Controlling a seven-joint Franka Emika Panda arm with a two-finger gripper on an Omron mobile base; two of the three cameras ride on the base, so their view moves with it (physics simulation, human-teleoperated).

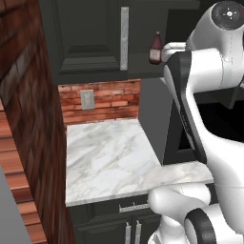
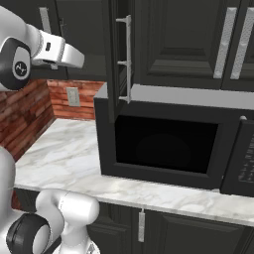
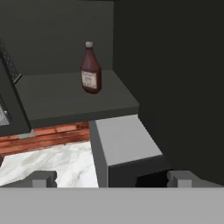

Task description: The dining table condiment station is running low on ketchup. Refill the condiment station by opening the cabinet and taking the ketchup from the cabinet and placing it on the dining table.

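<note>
Kitchen corner: red brick wall (image 1: 28,119) on the left, brick backsplash with a pale outlet plate (image 1: 86,99), marble bench (image 1: 107,157) below, black microwave (image 2: 163,149) standing on it.

Cabinet (image 1: 90,38) above the bench: the door over the microwave side is swung open, seen edge-on in the right base view with its silver bar handle (image 2: 126,59). The neighbouring door in the left base view looks shut.

Ketchup (image 3: 91,70): upright on the dark cabinet shelf (image 3: 65,98), near the middle, set back from the front lip. Nothing touching it. Also seen in the left base view (image 1: 155,48), just left of the arm's forearm.

Gripper (image 3: 111,178): fingers (image 3: 43,178) spread fully, nothing between them. Well short of the bottle and about level with it; the hand camera looks forward and down over the microwave top (image 3: 124,146).

Judgement: door step done, reach for the bottle not yet begun. Dining table is not in these frames, so a drive comes later.

Risks from here:
- Hand goes in too low from the front: fingers or wrist could catch the shelf's front lip or the microwave top.
- Bottle is narrow and tall; a one-sided contact on closing would likely tip it or push it deeper.
- Open door stands beside the approach path; a wide elbow swing may strike it.
- Gripping the thin neck rather than the body invites slipping.
</note>
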